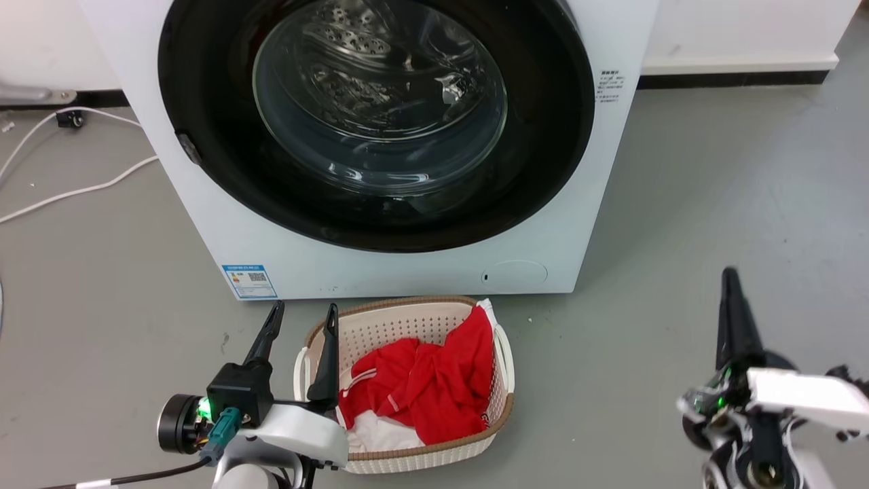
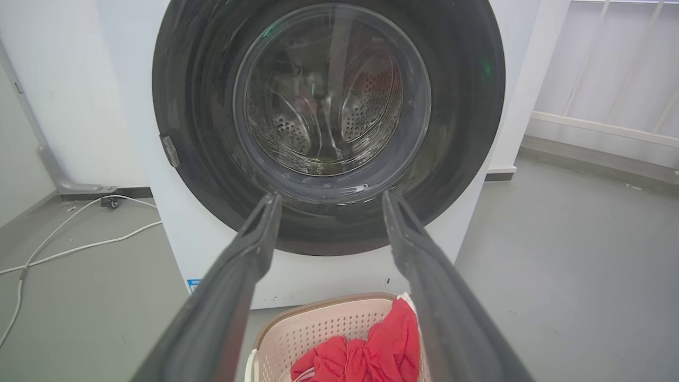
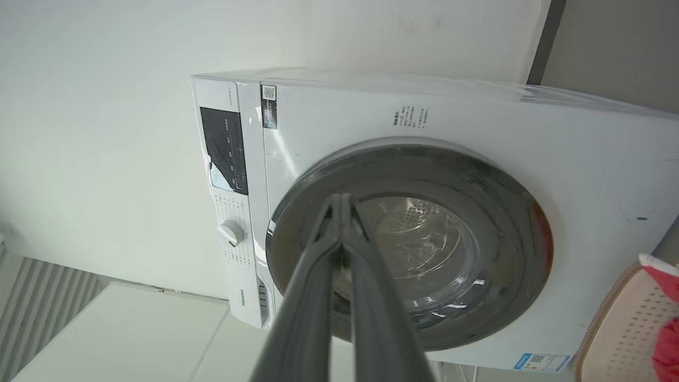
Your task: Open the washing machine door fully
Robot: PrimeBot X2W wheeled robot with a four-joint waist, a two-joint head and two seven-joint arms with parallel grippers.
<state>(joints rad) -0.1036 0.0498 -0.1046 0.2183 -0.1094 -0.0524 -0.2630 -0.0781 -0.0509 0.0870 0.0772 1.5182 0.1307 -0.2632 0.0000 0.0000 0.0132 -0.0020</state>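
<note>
The white washing machine [image 1: 407, 272] stands straight ahead with its round glossy black door [image 1: 543, 156] shut flat against the front; the steel drum shows through the glass bowl [image 1: 380, 102]. A small latch tab [image 1: 189, 148] sits on the door's left rim. My left gripper [image 1: 303, 316] is open at the lower left, fingers pointing up toward the machine, well short of the door [image 2: 201, 132]. My right gripper [image 1: 730, 275] is at the lower right with its fingers pressed together, empty, away from the washer [image 3: 583, 175] and its door [image 3: 509, 223].
A cream laundry basket [image 1: 502, 407] holding red and white clothes [image 1: 434, 387] sits on the grey floor just in front of the machine, beside my left gripper. White cables [image 1: 68, 193] trail on the floor at the left. Open floor lies to the right.
</note>
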